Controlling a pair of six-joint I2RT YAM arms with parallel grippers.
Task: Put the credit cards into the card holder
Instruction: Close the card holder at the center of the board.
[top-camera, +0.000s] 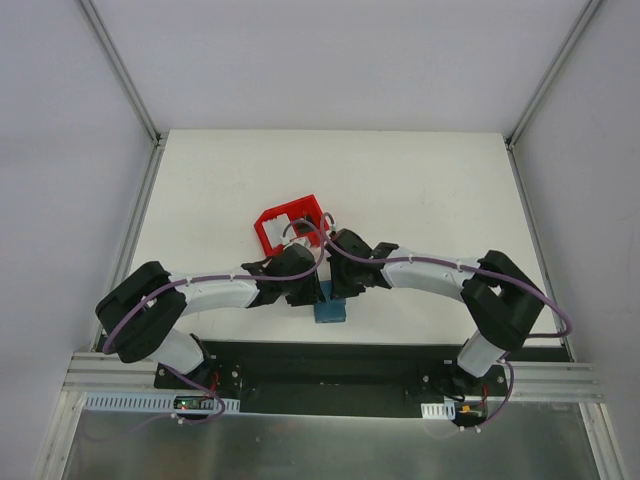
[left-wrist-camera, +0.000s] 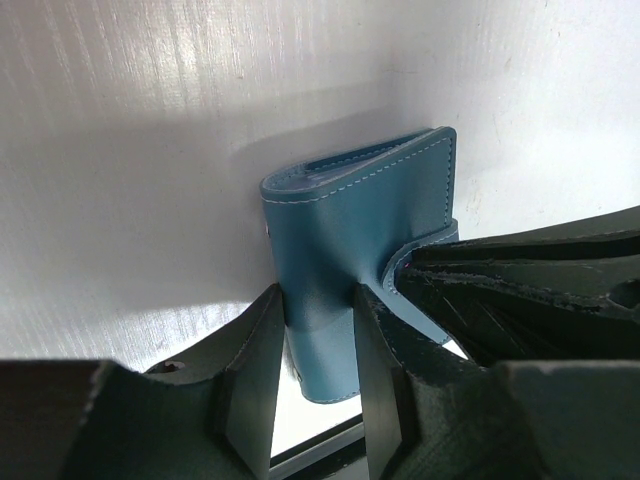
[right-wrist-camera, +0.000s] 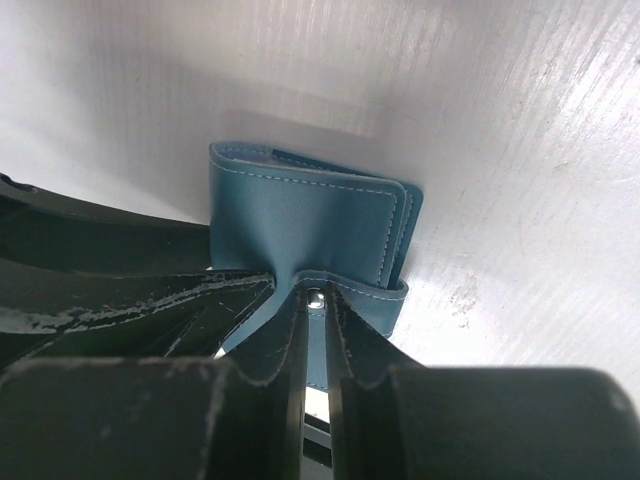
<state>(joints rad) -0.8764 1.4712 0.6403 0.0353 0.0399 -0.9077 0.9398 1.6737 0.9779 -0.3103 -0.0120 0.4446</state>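
Observation:
The teal-blue card holder stands folded on the table near its front edge, between the two grippers. In the left wrist view my left gripper is shut on the card holder, with one finger on each side of its folded body. In the right wrist view my right gripper is shut on the snap tab of the card holder. From above, the left gripper and right gripper meet over it. No credit card shows clearly in any view.
A red plastic bin stands just behind the grippers, with something pale inside that is partly hidden by a cable. The dark base plate runs along the table's front edge, right in front of the card holder.

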